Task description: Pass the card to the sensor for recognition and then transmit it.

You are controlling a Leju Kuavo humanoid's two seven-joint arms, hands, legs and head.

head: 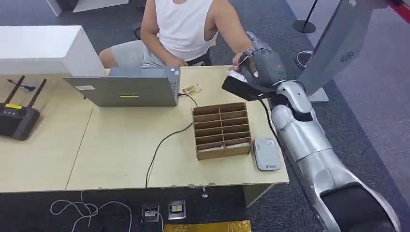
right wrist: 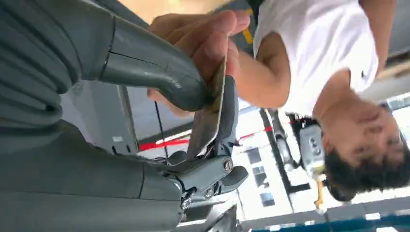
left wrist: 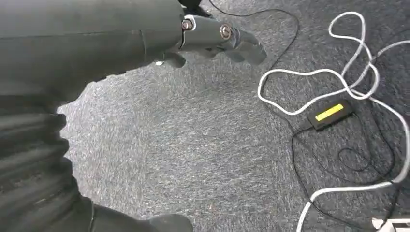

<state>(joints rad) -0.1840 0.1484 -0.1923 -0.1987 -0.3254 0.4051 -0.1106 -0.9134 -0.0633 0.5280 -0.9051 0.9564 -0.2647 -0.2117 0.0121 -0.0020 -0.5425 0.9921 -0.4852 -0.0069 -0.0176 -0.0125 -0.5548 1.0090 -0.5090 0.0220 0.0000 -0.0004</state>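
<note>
Card (right wrist: 210,121): thin, seen edge-on in the right wrist view, pinched between the thick grey thumb and darker fingers (right wrist: 227,111) of the right hand (head: 258,63). A person's hand (right wrist: 203,38) also grips the card's far end, fingertips on its edge. In the head view the card is too small to make out; the right hand is raised past the table's far right corner, meeting the person's hand there, with a black wrist unit just below it.

Person: seated at the far side of the table (head: 121,159), white sleeveless top, grey shorts, one arm reaching out to the robot's hand.

Sensor (head: 266,153): flat grey-white pad near the table's front right edge, just beside the cardboard divider box (head: 221,130), which has two columns of slots. A black cable (head: 164,142) runs from the laptop side over the front edge.

Laptop (head: 128,87): grey, open, back toward the camera, on the far middle of the table. A small yellowish tag lies just right of it. Black router (head: 17,118) with two antennas on the adjoining left table.

Left hand (left wrist: 212,41): hangs over grey carpet, fingers spread open, holding nothing. White cable (left wrist: 338,82) loops and a black adapter (left wrist: 331,114) with a yellow label lie on the floor.
</note>
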